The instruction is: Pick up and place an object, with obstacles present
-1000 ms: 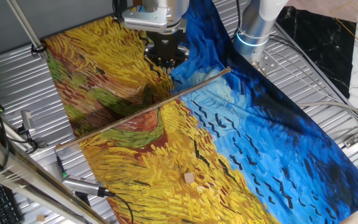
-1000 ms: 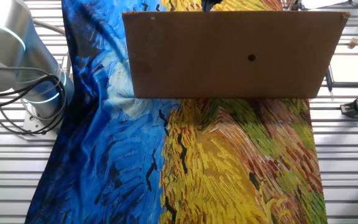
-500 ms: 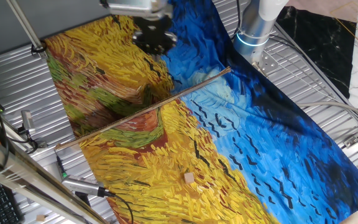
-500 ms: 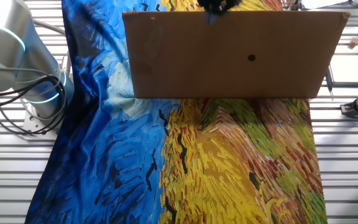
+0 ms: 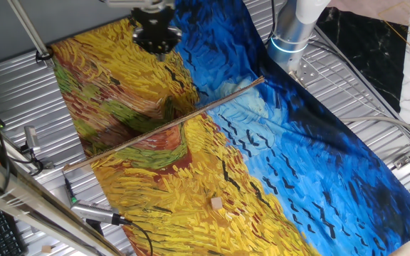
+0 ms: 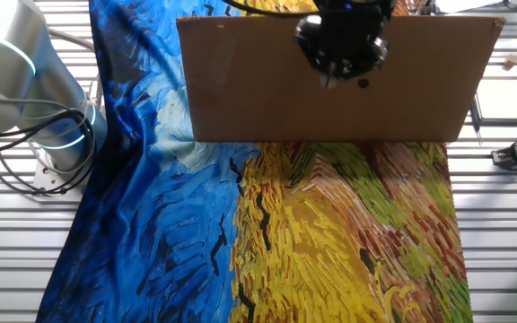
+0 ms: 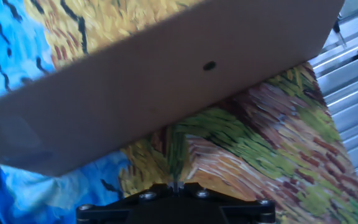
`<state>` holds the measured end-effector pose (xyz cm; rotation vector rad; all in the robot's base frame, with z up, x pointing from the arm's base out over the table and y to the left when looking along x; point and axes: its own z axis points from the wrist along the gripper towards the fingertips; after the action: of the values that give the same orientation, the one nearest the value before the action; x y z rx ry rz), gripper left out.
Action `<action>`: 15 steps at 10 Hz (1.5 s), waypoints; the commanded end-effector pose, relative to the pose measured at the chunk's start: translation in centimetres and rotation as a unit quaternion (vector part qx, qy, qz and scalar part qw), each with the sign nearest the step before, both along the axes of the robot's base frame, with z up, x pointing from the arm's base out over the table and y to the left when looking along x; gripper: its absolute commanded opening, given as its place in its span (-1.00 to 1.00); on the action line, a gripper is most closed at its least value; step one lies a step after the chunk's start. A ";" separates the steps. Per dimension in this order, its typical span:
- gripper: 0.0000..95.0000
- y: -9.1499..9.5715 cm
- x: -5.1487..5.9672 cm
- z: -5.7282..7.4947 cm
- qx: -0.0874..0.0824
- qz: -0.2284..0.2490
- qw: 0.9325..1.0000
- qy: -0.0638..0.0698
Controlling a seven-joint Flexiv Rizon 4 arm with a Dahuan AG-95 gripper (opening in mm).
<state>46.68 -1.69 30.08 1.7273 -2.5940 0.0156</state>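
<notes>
The object, a tiny pale tan cube (image 5: 216, 203), lies on the yellow part of the painted cloth (image 5: 162, 213) near the front edge. The obstacle (image 5: 164, 126) crosses the cloth as a thin brown line in one fixed view. In the other fixed view it shows as a broad upright brown board (image 6: 240, 90) with a small dark hole, and it hides the cube. My gripper (image 5: 156, 50) hangs high over the far yellow cloth, beyond the obstacle from the cube. Its fingers are together with nothing between them. It also shows before the board (image 6: 332, 81) and low in the hand view (image 7: 176, 185).
The arm's base (image 5: 290, 35) stands on the slatted metal table (image 5: 347, 85) at the back right, with cables beside it. A grey rod (image 5: 27, 28) slants at the back left. A pen-like tool (image 5: 95, 212) lies at the cloth's near left. A small tan piece (image 6: 509, 62) rests off the cloth.
The gripper has moved left and away from the obstacle in one fixed view. In the other fixed view it has come down into sight in front of the board.
</notes>
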 end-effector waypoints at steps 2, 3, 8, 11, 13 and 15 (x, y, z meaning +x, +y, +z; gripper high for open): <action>-1.00 0.1 -0.2 0.3 0.001 -0.009 1.000 0.010; -1.00 0.1 -0.2 0.3 0.004 -0.013 1.000 0.016; -1.00 0.1 -0.2 0.3 -0.009 -0.094 0.995 0.015; -1.00 0.0 -0.2 0.3 -0.018 -0.101 0.995 0.017; -1.00 -2.0 0.7 0.2 -0.013 -0.082 0.996 0.018; -1.00 -4.4 2.6 -0.3 -0.011 -0.058 0.998 0.020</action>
<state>48.91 -5.79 29.79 1.5282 -2.6627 0.0197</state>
